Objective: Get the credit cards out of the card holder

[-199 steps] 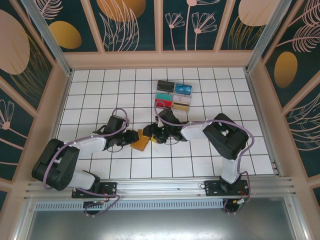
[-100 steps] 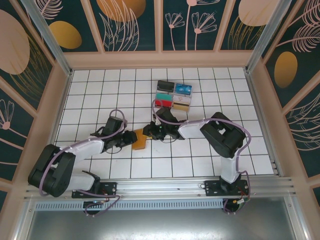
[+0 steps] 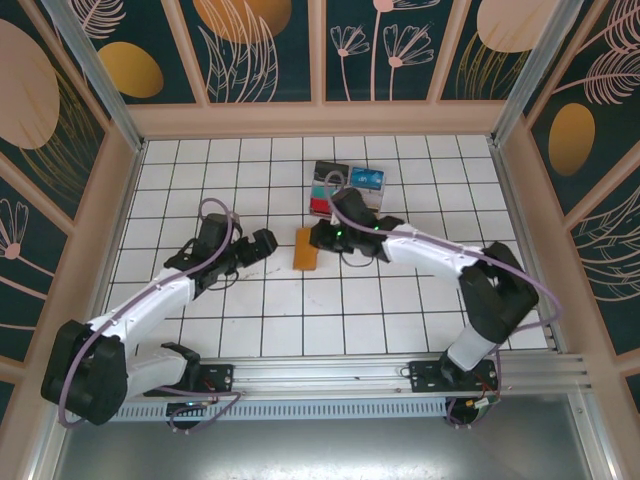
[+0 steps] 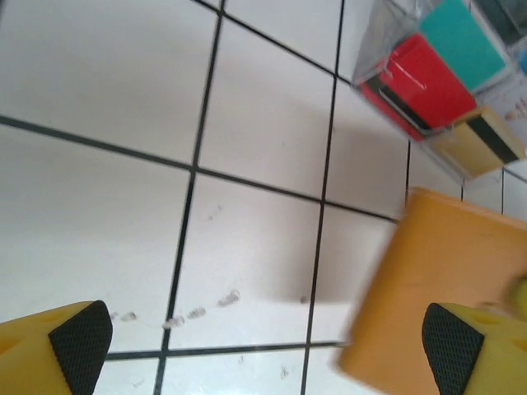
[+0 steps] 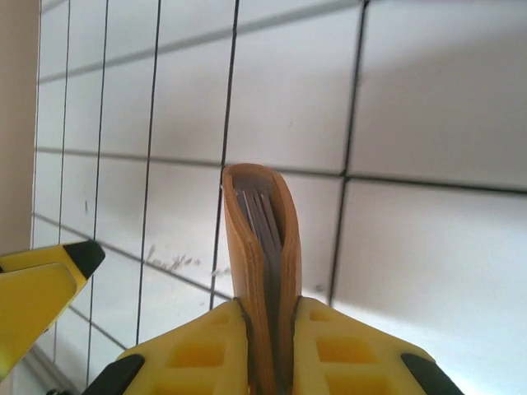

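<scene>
Over the tiled counter [image 3: 400, 310], the right gripper [image 5: 268, 317] is squeezing the card holder [image 5: 255, 239] closed, likely trapping credit cards [image 5: 262, 226]; the left gripper [image 4: 265, 337] is gaping, jaws released.

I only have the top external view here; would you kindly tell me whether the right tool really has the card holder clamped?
Observer: Yes, the right wrist view shows the right tool pinching the card holder folded shut between its fingers.
Operator: Thank you; which edge is gripped?
Observer: The open edge; its folded spine points away from the tool.
Operator: And the other one?
Observer: In the left wrist view the left tool stands wide open, nothing between its pads.
</scene>
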